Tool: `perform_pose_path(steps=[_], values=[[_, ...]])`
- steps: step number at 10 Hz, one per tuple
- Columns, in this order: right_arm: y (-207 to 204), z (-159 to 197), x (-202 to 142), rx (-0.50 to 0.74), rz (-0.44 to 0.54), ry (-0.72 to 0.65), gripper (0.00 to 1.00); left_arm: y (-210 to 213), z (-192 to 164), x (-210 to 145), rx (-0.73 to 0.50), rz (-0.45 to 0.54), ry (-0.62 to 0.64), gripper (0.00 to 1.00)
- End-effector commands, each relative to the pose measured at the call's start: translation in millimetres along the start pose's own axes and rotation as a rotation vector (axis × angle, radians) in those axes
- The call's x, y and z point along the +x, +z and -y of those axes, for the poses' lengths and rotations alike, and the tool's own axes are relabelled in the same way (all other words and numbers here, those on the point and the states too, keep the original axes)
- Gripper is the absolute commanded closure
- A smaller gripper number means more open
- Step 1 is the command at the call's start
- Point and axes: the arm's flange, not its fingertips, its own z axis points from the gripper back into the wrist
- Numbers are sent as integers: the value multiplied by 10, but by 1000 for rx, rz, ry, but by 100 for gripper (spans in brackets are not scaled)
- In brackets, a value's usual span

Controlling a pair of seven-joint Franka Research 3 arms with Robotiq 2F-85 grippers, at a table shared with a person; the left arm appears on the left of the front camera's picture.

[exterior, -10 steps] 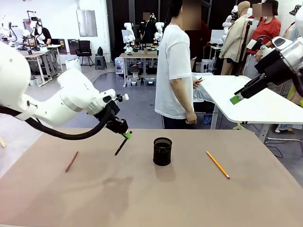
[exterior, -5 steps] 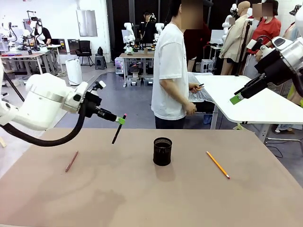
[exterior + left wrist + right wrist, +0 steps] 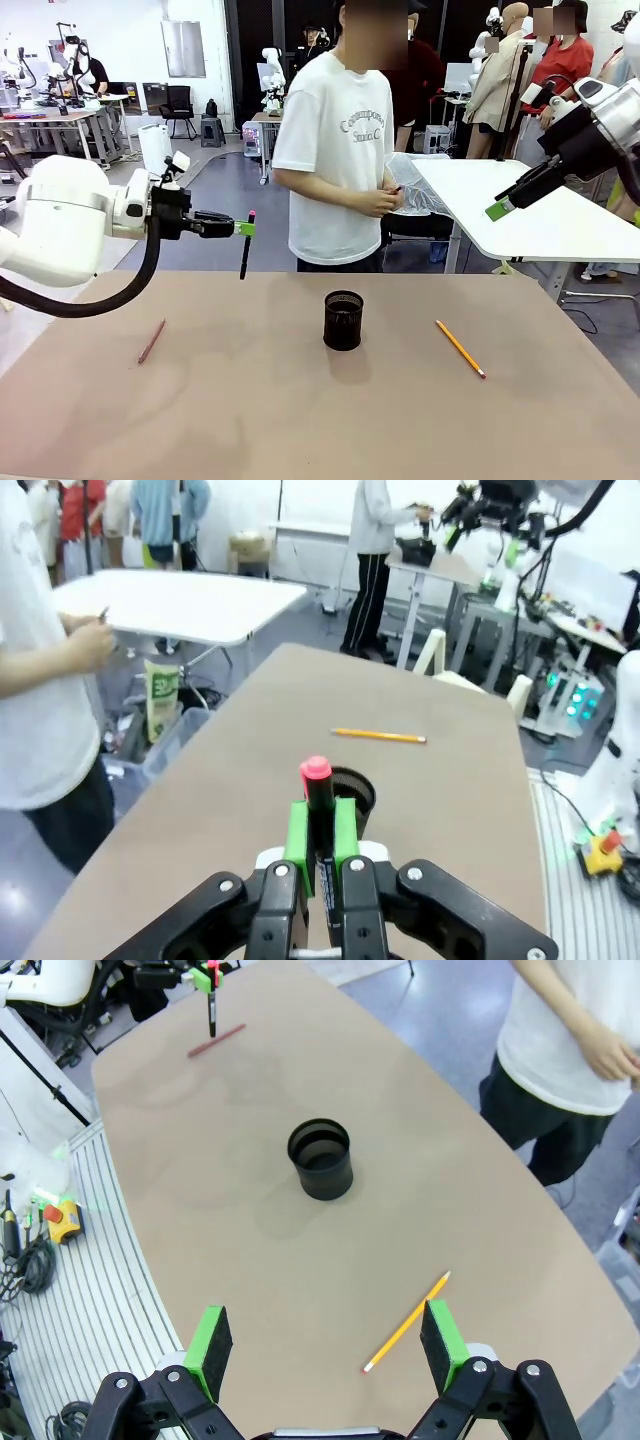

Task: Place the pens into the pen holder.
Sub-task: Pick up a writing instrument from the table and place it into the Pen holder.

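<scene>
My left gripper (image 3: 245,228) is shut on the black pen with a red end (image 3: 246,247), holding it upright well above the table's left side; the left wrist view shows the pen (image 3: 318,780) pinched between the green pads (image 3: 297,830). The black mesh pen holder (image 3: 343,320) stands at the table's middle, also in view as the holder (image 3: 320,1158) and the holder (image 3: 352,784). A reddish-brown pencil (image 3: 152,341) lies at the left. An orange-yellow pencil (image 3: 460,348) lies right of the holder. My right gripper (image 3: 325,1348) is open, high above the table; from the front it hangs at the upper right (image 3: 500,209).
A person in a white T-shirt (image 3: 345,150) stands at the far side of the table, hands together at the waist. A white table (image 3: 520,215) stands behind at the right. The brown tabletop (image 3: 320,420) has free room in front of the holder.
My left gripper has lifted the black pen off the table, drawn back to the left and turned it upright. The person has turned to face the table. The right arm has not moved.
</scene>
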Motion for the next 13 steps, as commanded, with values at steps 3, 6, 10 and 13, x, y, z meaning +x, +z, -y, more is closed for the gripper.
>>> perform_pose_path(steps=[3, 6, 10, 13], values=[[7, 1, 7, 6, 11, 3, 0, 0, 0, 0, 0, 0, 0, 100], [7, 1, 7, 6, 11, 3, 0, 0, 0, 0, 0, 0, 0, 100], [7, 1, 7, 6, 11, 3, 0, 155, 50, 107, -22, 31, -37, 100], [7, 1, 7, 6, 11, 3, 0, 710, 134, 270, -62, 39, -126, 100]])
